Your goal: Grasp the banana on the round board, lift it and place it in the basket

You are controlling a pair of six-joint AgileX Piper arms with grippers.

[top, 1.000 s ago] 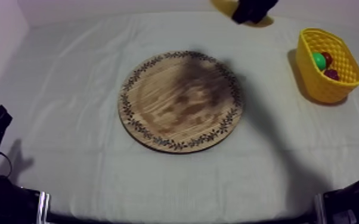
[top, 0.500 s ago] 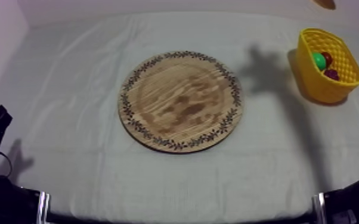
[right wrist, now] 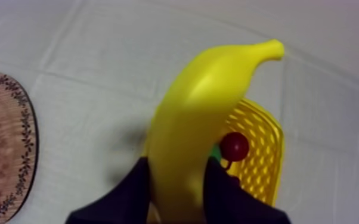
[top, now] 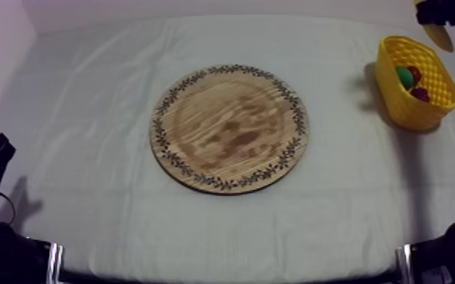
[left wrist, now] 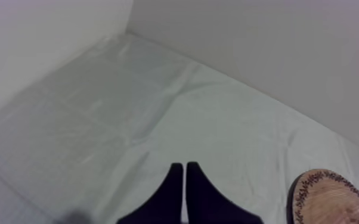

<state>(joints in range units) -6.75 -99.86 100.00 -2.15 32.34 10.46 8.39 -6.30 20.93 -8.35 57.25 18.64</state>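
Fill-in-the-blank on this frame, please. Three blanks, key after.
1. The right gripper is ____ on the curved yellow toy banana.
2. The left gripper, black fingers together as a narrow wedge, holds ____.
3. The small red fruit lies ____ the yellow lattice basket.
Missing words: shut; nothing; inside.

The right gripper [top: 443, 11] with the banana [top: 438, 35] now hangs over the basket [top: 401, 106], no longer beyond the board [top: 230, 128].
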